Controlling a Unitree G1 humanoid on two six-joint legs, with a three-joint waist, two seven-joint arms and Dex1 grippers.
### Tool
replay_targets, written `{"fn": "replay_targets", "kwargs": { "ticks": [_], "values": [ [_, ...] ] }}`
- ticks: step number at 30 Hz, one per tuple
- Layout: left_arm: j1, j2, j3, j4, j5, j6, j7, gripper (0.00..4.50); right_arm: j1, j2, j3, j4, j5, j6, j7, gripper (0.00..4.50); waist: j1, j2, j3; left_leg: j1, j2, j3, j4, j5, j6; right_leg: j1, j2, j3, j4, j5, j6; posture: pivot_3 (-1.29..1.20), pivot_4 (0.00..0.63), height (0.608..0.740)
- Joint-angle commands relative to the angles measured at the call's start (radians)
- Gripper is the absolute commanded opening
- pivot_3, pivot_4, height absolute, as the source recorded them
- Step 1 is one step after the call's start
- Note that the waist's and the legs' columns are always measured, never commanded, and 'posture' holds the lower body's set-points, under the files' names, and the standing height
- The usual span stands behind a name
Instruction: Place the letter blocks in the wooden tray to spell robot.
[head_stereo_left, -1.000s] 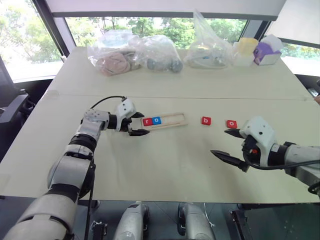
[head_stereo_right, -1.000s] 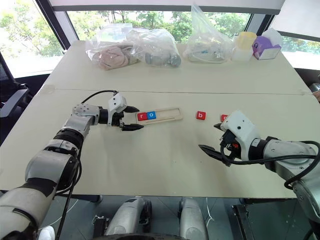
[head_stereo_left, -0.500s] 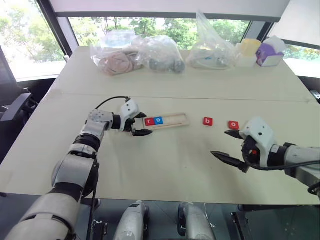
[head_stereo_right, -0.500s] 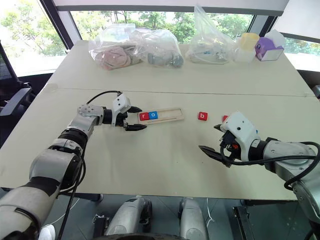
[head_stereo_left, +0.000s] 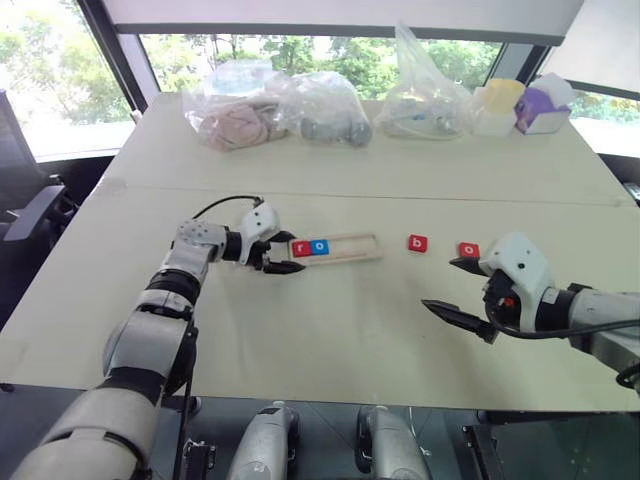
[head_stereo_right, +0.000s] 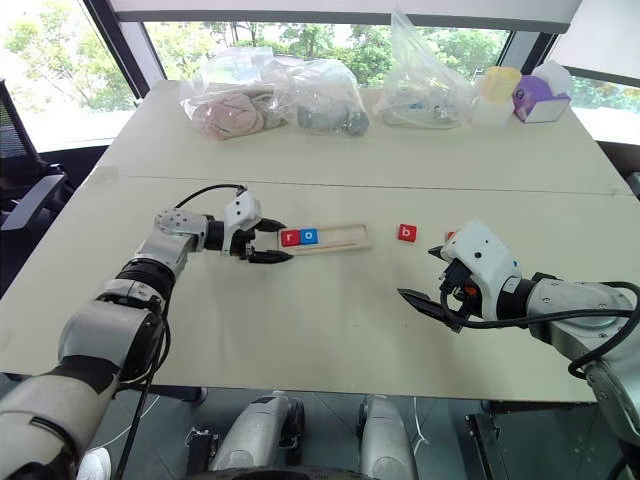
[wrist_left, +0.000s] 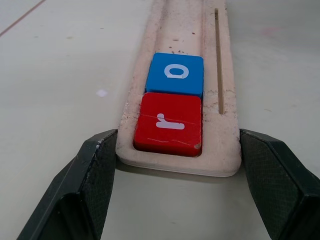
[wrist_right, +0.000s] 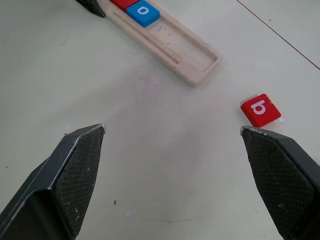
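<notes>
Left wrist view: left gripper clamped on the near end of the wooden tray, one black finger pressed to each long side. Wide open a second ago, half closed a half second ago, now gripping the tray end. Inside the groove, red "r" block at the very end, blue "o" block touching it at 12 o'clock, rest of the groove bare wood.

Left eye view: tray on the table, near the middle, long axis running 9 to 3 o'clock, slightly tilted as before but shifted a little toward 3 o'clock against a second ago, while the whole picture has shifted too, so hard to say whether the tray itself has moved. Red "b" block lying loose just off the tray's 3 o'clock end, red "o" block further toward 3 o'clock, well apart from the tray, both flat on the table as earlier.

Right gripper hanging above the table at 4 o'clock of the tray, jaws spread wide and holding nothing, unchanged in place and spread. Seen in the right wrist view with the "b" block just beside one fingertip.

Bags and boxes along the far edge at 12 o'clock, as before.
</notes>
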Motion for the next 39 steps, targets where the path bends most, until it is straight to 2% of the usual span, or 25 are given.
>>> {"fn": "replay_targets", "kwargs": {
  "ticks": [1,14,32,39],
  "values": [
    [0.053,-0.01,-0.03,-0.075,0.004,0.007,-0.073,3.18,-0.018,-0.018,-0.019,-0.018,-0.006,-0.011,0.003,4.5,0.001,0.0,0.0,0.0,0.0,0.0,0.0,0.0,0.0,0.0,0.0,0.0,0.0,0.0,0.0,0.0,0.15,0.74],
    [0.354,0.01,-0.074,-0.664,-0.069,0.243,-0.074,3.18,-0.054,-0.02,0.003,0.002,-0.022,-0.022,0.018,4.5,0.0,0.001,0.0,0.0,0.0,-0.001,0.001,0.0,0.001,0.001,-0.001,0.0,0.0,-0.002,-0.003,0.0,0.15,0.74],
    [0.47,0.05,-0.137,-1.01,-0.044,0.403,0.123,3.18,-0.047,0.008,0.023,-0.005,-0.038,-0.032,0.004,4.5,-0.001,0.001,0.0,0.0,0.0,-0.001,0.003,-0.001,0.001,0.001,-0.001,0.0,0.0,-0.002,-0.004,0.0,0.15,0.74],
    [0.472,0.07,-0.159,-1.024,-0.027,0.403,0.168,3.18,-0.059,0.014,0.04,0.002,-0.045,-0.038,0.001,4.5,-0.001,0.001,0.0,0.0,0.0,-0.001,0.003,-0.001,0.001,0.001,-0.001,0.0,0.0,-0.002,-0.005,0.0,0.15,0.74]
  ]
}}
